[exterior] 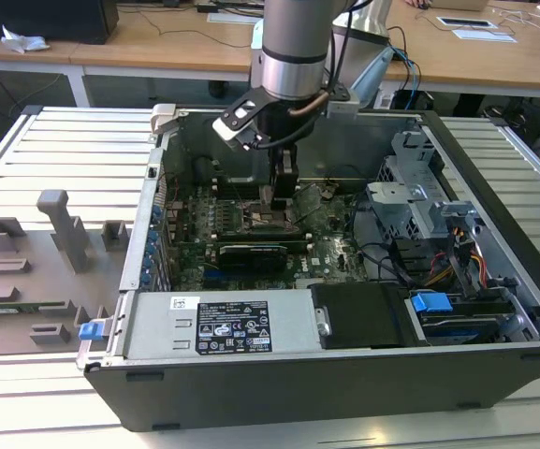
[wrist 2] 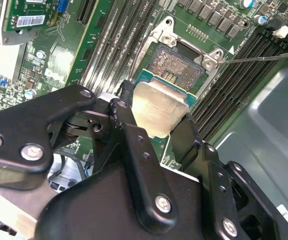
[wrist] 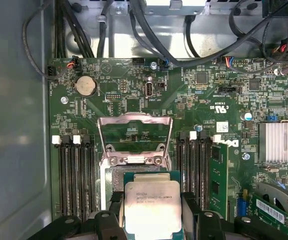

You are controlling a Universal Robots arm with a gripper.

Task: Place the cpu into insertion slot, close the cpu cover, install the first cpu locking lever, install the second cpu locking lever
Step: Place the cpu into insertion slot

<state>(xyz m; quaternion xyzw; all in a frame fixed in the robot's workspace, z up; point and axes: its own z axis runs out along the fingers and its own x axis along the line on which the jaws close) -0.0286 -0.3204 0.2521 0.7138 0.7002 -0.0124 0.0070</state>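
Your claw [wrist 2: 156, 119] is clamped on the cpu [wrist 2: 159, 107], with one finger on each of two opposite edges. It holds the chip metal face up over the insertion slot [wrist 2: 176, 67]. The slot lies under the fingertips and a little beyond them. In the first wrist view, the chip covers the side of the socket nearest the claw, and the far strip is bare. I judge it is not seated, though I cannot tell whether any corner is touching.

The placing will go well only if the chip's edges are square to the socket's silver border before it goes down. Bring it down level, not corner first, and use no force, since the contacts underneath look fine and easily bent. Let go only when the green rim sits evenly all round.

The cpu cover [wrist: 135, 119] stands open beyond the claw, clear of the way down. A thin locking lever [wrist 2: 256, 58] is swung out to one side. Memory slots [wrist: 76, 175] run close on both sides of the claw, so keep the fingers narrow.
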